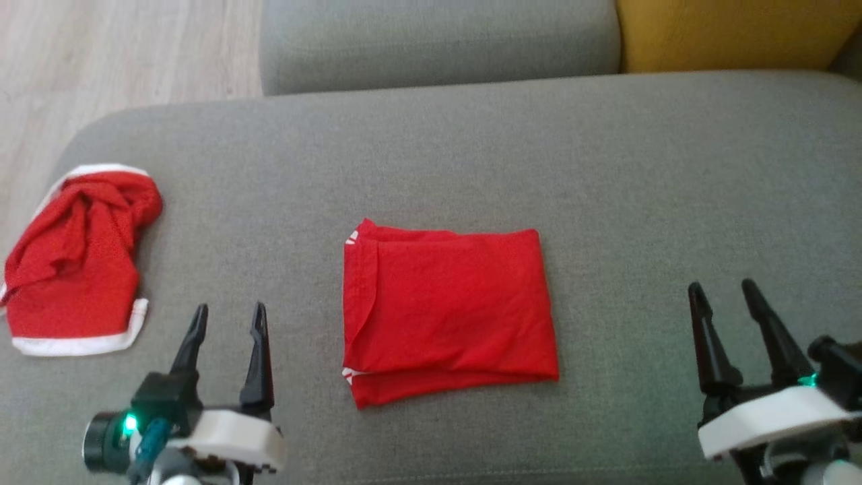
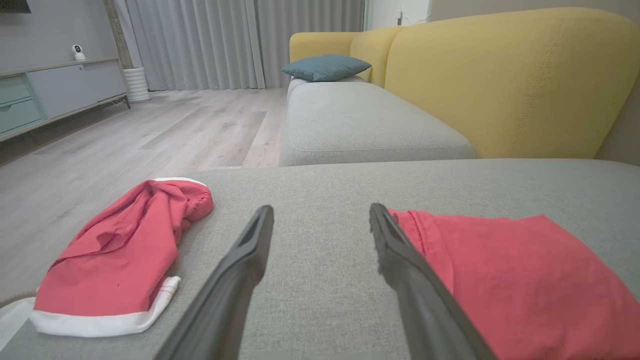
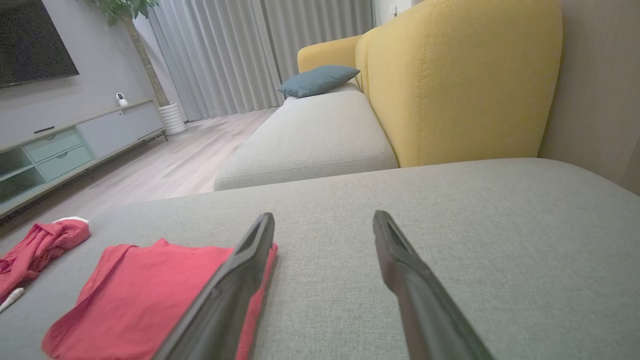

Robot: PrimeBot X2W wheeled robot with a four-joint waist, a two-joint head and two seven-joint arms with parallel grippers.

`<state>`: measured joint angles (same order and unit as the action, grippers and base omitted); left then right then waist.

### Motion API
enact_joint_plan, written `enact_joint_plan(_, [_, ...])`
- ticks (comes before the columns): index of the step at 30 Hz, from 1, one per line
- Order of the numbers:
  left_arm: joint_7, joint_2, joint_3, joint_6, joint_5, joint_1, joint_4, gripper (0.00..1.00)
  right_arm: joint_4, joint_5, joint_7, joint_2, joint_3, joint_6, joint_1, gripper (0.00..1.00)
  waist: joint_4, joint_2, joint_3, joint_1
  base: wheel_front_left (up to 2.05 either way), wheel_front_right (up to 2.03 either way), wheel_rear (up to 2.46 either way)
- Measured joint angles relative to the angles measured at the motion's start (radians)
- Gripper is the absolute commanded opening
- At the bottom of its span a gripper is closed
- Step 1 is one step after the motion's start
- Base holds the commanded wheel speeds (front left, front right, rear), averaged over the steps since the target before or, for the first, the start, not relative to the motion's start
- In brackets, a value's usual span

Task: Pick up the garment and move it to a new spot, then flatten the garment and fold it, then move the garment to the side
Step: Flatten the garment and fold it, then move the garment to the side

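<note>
A red garment (image 1: 448,310) lies folded into a neat rectangle in the middle of the grey sofa seat (image 1: 606,175); it also shows in the left wrist view (image 2: 525,280) and the right wrist view (image 3: 150,295). My left gripper (image 1: 229,320) stands open to the garment's lower left, apart from it, with nothing between its fingers (image 2: 245,265). My right gripper (image 1: 727,300) is open well to the garment's right, also holding nothing; its fingers (image 3: 400,260) point over bare cushion.
A second red garment with white trim (image 1: 77,263) lies crumpled at the seat's left edge, next to the wooden floor (image 1: 101,54). Another grey cushion (image 1: 438,40) and a yellow backrest (image 1: 727,30) lie behind. A blue pillow (image 2: 325,66) rests far off.
</note>
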<state>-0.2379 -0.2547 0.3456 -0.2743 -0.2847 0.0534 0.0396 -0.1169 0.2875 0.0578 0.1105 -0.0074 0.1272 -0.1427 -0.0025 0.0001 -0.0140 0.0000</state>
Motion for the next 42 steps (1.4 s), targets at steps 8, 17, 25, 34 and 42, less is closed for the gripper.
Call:
enact_joint_plan(8, [0.013,-0.015,0.004,-0.007,0.0,0.044,-0.005,1.0,-0.038,-0.012,0.028,-0.015,-0.012,0.0,-0.055,1.0,0.004,0.0,0.03,0.0,0.0,0.0,0.0])
enact_joint_plan(17, [0.022,-0.022,0.011,-0.009,0.0,0.047,-0.007,1.0,-0.064,-0.031,0.054,-0.034,-0.02,0.0,-0.078,1.0,0.003,0.0,0.038,0.0,0.0,0.0,0.0])
enact_joint_plan(25, [0.022,-0.023,0.024,-0.016,-0.003,0.047,-0.007,1.0,-0.069,-0.042,0.066,-0.034,-0.026,0.0,-0.078,1.0,0.001,0.0,0.033,0.0,0.0,0.0,0.0])
enact_joint_plan(34, [0.022,-0.024,0.027,-0.017,-0.008,0.046,-0.007,1.0,-0.07,-0.043,0.075,-0.035,-0.029,0.0,-0.078,1.0,0.004,0.0,0.028,0.0,0.0,0.0,0.0])
enact_joint_plan(42, [0.015,-0.025,0.03,-0.017,-0.007,0.036,-0.009,1.0,-0.047,-0.042,0.106,-0.034,-0.03,0.0,-0.071,1.0,0.019,0.0,0.001,0.0,0.0,0.0,0.0])
